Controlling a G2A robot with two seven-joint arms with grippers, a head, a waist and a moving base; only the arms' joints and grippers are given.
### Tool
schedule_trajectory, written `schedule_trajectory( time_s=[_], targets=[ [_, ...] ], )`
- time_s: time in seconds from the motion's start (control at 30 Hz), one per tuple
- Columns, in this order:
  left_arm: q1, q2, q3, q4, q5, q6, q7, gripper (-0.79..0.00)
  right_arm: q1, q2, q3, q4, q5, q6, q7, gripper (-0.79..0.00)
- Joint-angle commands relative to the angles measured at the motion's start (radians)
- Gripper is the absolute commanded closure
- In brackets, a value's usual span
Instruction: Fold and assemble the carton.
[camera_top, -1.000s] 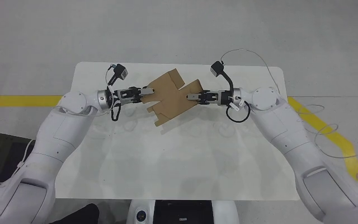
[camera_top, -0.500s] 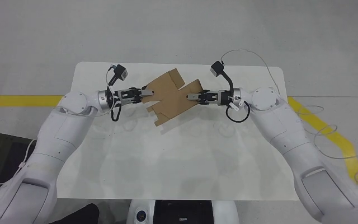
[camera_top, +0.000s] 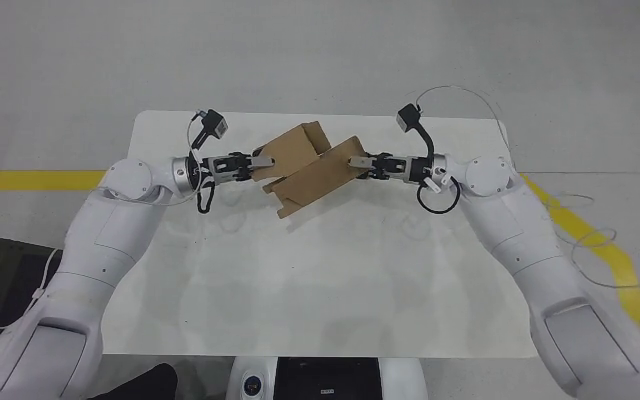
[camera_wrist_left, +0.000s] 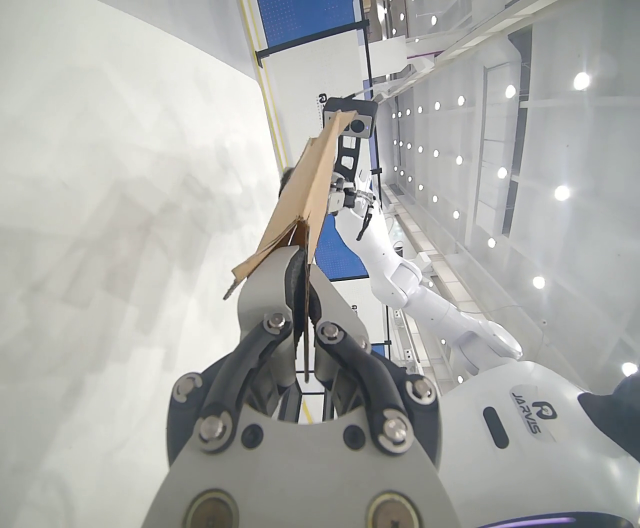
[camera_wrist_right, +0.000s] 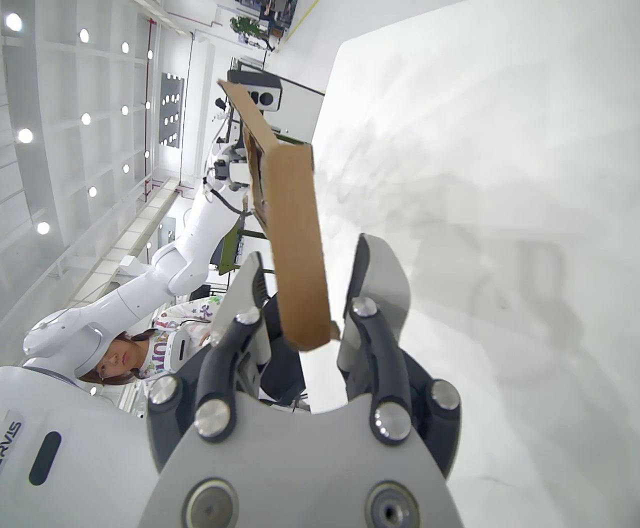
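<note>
Top view | one carton (camera_top: 305, 168), one table (camera_top: 300, 290) | left gripper (camera_top: 268, 160) is clamping carton | right gripper (camera_top: 355, 162) is straddling it, fingers apart

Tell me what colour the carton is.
Plain brown cardboard, no pattern visible; the carton shows best in the top view.

Carton (camera_top: 305, 170) is looking like plain brown corrugated cardboard, matt, kinda rough at the cut edges. Table (camera_top: 330, 290) is coming across smooth, white, slightly sheeny. Left gripper (camera_wrist_left: 299, 265) is showing satin grey metal fingers (camera_wrist_left: 262, 290), black plastic links (camera_wrist_left: 235, 365), shiny screws (camera_wrist_left: 272, 322).
</note>
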Motion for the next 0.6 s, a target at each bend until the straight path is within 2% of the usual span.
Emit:
schedule_trajectory(
  time_s=[0.0, 0.2, 0.37, 0.4, 0.43, 0.5, 0.57],
  targets=[
    [-0.001, 0.001, -0.006, -0.008, 0.009, -0.007, -0.016, 0.0, -0.006, 0.012, 0.03, -0.003, -0.013, -0.015, -0.002, -0.785],
    [0.005, 0.006, -0.018, -0.052, 0.065, -0.063, -0.069, 0.0, -0.037, 0.044, 0.104, -0.065, -0.032, -0.058, 0.02, -0.785],
    [0.021, 0.01, -0.026, -0.089, 0.085, -0.091, -0.104, 0.0, -0.053, 0.044, 0.097, -0.158, 0.037, -0.084, 0.128, -0.785],
    [0.025, 0.011, -0.027, -0.098, 0.086, -0.09, -0.105, 0.0, -0.053, 0.042, 0.085, -0.178, 0.043, -0.074, 0.138, -0.742],
    [0.03, 0.011, -0.028, -0.109, 0.085, -0.089, -0.107, 0.0, -0.054, 0.04, 0.072, -0.198, 0.057, -0.07, 0.142, -0.65],
    [0.039, 0.013, -0.032, -0.129, 0.08, -0.086, -0.109, 0.0, -0.054, 0.036, 0.044, -0.223, 0.079, -0.062, 0.15, -0.391],
    [0.049, 0.016, -0.036, -0.148, 0.076, -0.082, -0.113, 0.0, -0.05, 0.031, 0.009, -0.25, 0.1, -0.051, 0.161, -0.369]
  ],
)
